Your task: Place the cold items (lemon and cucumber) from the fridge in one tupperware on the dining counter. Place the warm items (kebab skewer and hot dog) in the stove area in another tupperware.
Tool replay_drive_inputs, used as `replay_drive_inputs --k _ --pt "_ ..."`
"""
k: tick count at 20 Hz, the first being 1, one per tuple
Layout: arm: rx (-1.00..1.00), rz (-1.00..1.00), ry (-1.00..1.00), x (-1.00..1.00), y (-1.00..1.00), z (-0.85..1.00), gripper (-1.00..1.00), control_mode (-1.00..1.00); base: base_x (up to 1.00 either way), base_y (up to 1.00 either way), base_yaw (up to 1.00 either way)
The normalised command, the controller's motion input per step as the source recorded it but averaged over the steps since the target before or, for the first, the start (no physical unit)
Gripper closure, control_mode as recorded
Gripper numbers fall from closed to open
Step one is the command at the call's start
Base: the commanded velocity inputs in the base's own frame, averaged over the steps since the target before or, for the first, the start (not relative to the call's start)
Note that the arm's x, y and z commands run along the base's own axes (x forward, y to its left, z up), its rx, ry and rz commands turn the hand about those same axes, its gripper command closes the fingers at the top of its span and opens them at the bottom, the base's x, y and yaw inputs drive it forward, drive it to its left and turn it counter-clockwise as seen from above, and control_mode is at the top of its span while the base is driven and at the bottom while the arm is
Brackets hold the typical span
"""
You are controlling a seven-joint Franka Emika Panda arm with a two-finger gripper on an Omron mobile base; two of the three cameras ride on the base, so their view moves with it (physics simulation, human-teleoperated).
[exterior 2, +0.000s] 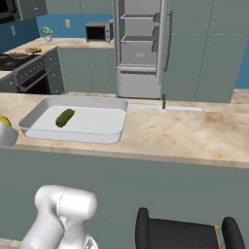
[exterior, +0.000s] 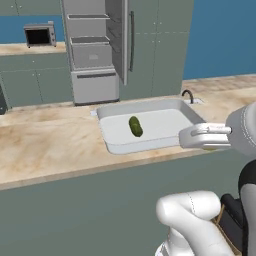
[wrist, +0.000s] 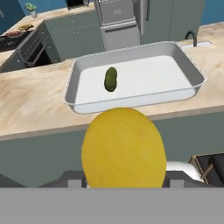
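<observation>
You're carrying the lemon (wrist: 124,148) clamped in the jaws toward the tupperware (wrist: 186,58) on the worktop (wrist: 35,105), so next reach over beside the cucumber (wrist: 110,78) and release.

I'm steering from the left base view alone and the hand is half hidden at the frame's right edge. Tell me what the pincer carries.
Observer: The hand view shows a lemon sitting in the pincer, close up to the camera.
Operator: Say where that lemon is heading.
Observer: In the hand view it points over the counter edge at the white tupperware, where the cucumber already lies.
Operator: Report what's left of the tray, beyond my frame.
Observer: The right base view shows a stove on the far wall, with food on its top.
Operator: Check the fridge.
Observer: The right base view shows the fridge door open, with bare shelves.
</observation>
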Motion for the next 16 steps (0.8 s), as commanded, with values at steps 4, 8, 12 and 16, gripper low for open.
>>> replay_drive_inputs --k 4,8,12,16 --pt "0.01 0.00 0.00 0.82 -0.23 0.54 1.00 -1.00 0.00 0.00 0.00" --pt "0.01 0.00 0.05 0.76 -0.38 0.12 1.00 -1.00 0.00 0.00 0.00" --pt "0.00 0.00 0.01 0.38 -0.42 -0.13 1.00 -1.00 0.00 0.00 0.00" --pt "-0.08 0.01 0.08 0.21 -0.31 -0.26 1.00 -1.00 0.00 0.00 0.00"
